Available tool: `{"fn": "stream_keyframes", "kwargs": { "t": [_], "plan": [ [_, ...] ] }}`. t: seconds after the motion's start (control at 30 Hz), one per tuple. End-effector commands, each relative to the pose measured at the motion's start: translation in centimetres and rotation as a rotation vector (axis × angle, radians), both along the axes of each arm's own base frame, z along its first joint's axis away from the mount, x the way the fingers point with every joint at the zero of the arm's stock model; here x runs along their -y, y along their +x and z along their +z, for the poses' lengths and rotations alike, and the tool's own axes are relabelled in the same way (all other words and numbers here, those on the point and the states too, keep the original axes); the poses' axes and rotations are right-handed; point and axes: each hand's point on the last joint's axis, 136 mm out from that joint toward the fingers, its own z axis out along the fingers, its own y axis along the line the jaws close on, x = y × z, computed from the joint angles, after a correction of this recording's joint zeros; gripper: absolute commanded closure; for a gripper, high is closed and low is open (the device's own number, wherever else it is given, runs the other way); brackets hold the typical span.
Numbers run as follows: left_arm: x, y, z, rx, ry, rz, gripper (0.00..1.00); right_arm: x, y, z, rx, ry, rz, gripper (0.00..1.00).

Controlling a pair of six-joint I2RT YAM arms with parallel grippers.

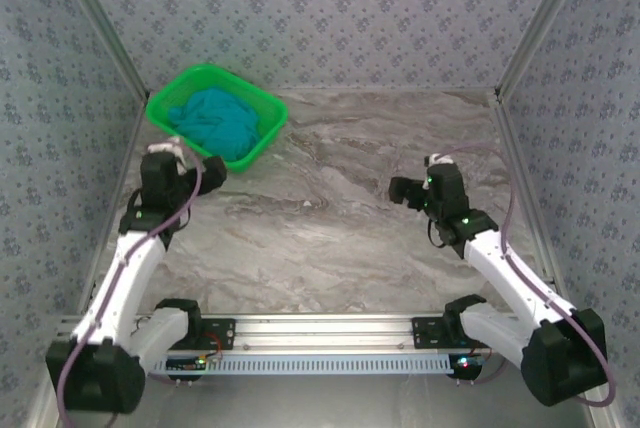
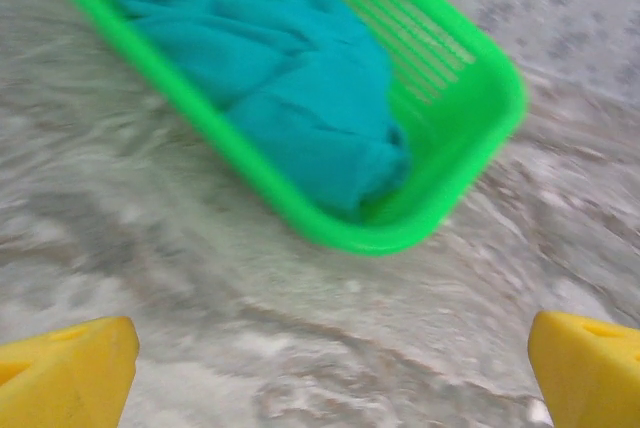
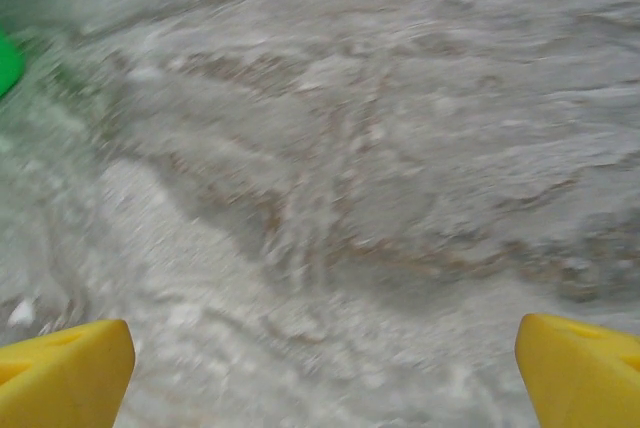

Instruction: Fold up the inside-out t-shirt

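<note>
"Jaws on the left arm (image 1: pixel 130 258), how do they stand?"

"Wide apart and holding nothing. In the left wrist view one yellow fingertip (image 2: pixel 65 373) sits in each lower corner, with bare table (image 2: pixel 300 348) between them."

"And the right arm's (image 1: pixel 510 273) jaws?"

"Likewise spread wide and empty. The yellow fingertips (image 3: pixel 585 368) frame marbled table (image 3: pixel 350 148), though that view is blurred."

"Where do the left jaws sit?"

"Above the table (image 1: pixel 330 218) near its left edge, just beside the near rim of the green basket (image 1: pixel 265 138). They do not touch it."

"And the right ones?"

"Over the right half of the table, turned toward the middle and well apart from the basket. A sliver of its green rim (image 3: pixel 5 63) shows at the left edge of the right wrist view."

"Where is the t-shirt?"

"The t-shirt (image 1: pixel 215 120) lies crumpled inside the basket, which stands in the far left corner of the table. From the left wrist camera the t-shirt (image 2: pixel 290 78) is a bunched teal heap against the slotted wall of the basket (image 2: pixel 480 138). No lettering shows on it."
</note>
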Motion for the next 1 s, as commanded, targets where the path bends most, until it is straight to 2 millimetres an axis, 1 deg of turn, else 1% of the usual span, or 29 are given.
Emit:
{"fn": "stream_keyframes", "kwargs": {
  "t": [0.0,0.03,0.1,0.13,0.2,0.23,0.27,0.3,0.4,0.47,0.5,0.6,0.67,0.73,0.77,0.87,0.93,0.97],
  "plan": [
    [6.4,1.1,1.0,-0.061,0.019,-0.301,0.00,-0.9,-1.3,-0.5,0.001,-0.058,0.054,0.00],
    [8.2,1.6,0.8,-0.082,0.062,-0.378,0.00,-1.0,-1.6,-0.7,-0.001,-0.064,0.063,0.00],
    [10.7,2.7,-0.1,-0.125,0.127,-0.475,0.00,-1.1,-2.0,-1.0,-0.008,-0.067,0.070,0.00],
    [11.5,3.2,-1.0,-0.153,0.157,-0.510,0.00,-0.9,-2.1,-1.1,-0.014,-0.073,0.066,0.00],
    [12.0,4.5,-2.6,-0.188,0.190,-0.535,0.01,-0.5,-2.5,-1.3,-0.031,-0.092,0.067,0.00],
    [11.9,5.3,-3.5,-0.202,0.219,-0.530,0.01,-0.2,-2.7,-1.5,-0.044,-0.104,0.057,0.00],
    [11.6,6.1,-4.0,-0.209,0.256,-0.521,0.01,0.0,-2.9,-1.6,-0.053,-0.113,0.054,0.00],
    [11.4,6.7,-4.8,-0.233,0.289,-0.527,0.03,0.1,-3.2,-1.8,-0.057,-0.116,0.052,0.00],
    [10.5,8.6,-5.7,-0.277,0.363,-0.479,0.08,0.4,-3.7,-2.1,-0.055,-0.109,0.046,0.00],
    [9.7,9.8,-6.2,-0.293,0.384,-0.432,0.08,0.6,-4.0,-2.2,-0.054,-0.110,0.043,0.00],
    [9.1,10.5,-6.2,-0.301,0.367,-0.394,0.08,0.7,-4.2,-2.4,-0.058,-0.112,0.044,0.00],
    [6.9,12.9,-5.0,-0.308,0.241,-0.249,0.07,0.9,-4.7,-2.7,-0.072,-0.117,0.044,0.00],
    [5.6,14.5,-4.4,-0.300,0.190,-0.172,0.08,0.9,-4.7,-2.4,-0.068,-0.113,0.046,0.00],
    [4.8,16.2,-4.8,-0.289,0.180,-0.110,0.08,0.7,-4.9,-2.2,-0.063,-0.110,0.058,0.00],
    [4.5,16.8,-5.2,-0.299,0.186,-0.087,0.08,0.8,-4.9,-2.1,-0.062,-0.110,0.058,0.00],
    [3.3,18.1,-7.8,-0.384,0.237,-0.010,0.08,0.6,-4.8,-1.9,-0.061,-0.107,0.065,0.00],
    [2.6,18.9,-10.2,-0.442,0.255,0.025,0.08,0.4,-4.9,-1.7,-0.066,-0.107,0.079,0.00],
    [2.6,19.3,-11.0,-0.457,0.245,0.027,0.08,0.4,-4.9,-1.5,-0.066,-0.109,0.081,0.00]
  ]
}}
